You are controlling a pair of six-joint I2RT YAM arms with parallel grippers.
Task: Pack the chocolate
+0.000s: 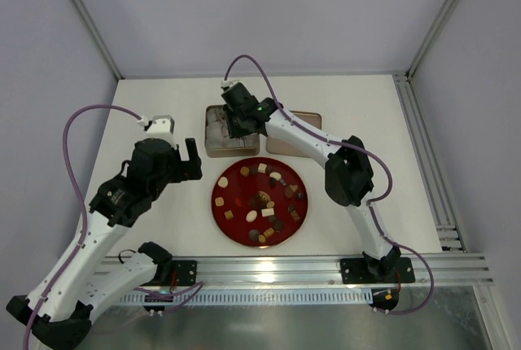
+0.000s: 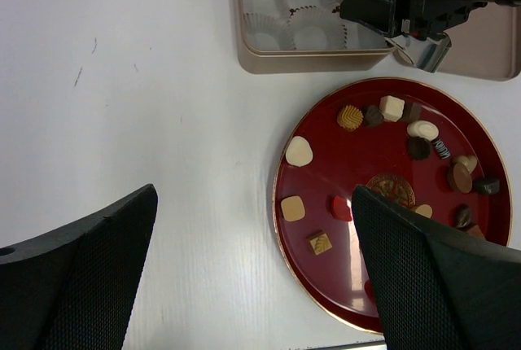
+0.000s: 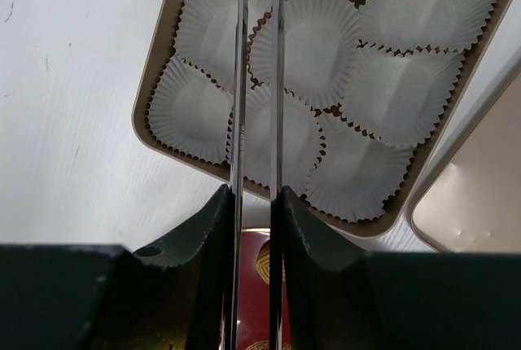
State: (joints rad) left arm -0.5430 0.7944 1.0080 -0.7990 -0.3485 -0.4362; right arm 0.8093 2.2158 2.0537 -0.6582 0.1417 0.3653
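The chocolate (image 1: 277,176) is several small brown, tan, cream and red sweets spread over a round red plate (image 1: 216,197); they also show in the left wrist view (image 2: 299,151) on the plate (image 2: 358,167). My right gripper (image 1: 234,124) is shut on metal tongs (image 3: 238,81) whose blades reach over a tin (image 3: 155,94) of white paper cups. A small tan bit shows between the tong tips at the top edge. My left gripper (image 1: 186,163) is open and empty above the table, left of the plate; its wide-apart jaws frame the plate's left edge (image 2: 254,203).
The tin (image 1: 213,140) stands behind the plate, with its lid (image 1: 308,117) lying to its right. The right arm crosses above the lid. An aluminium rail (image 1: 285,267) runs along the near edge.
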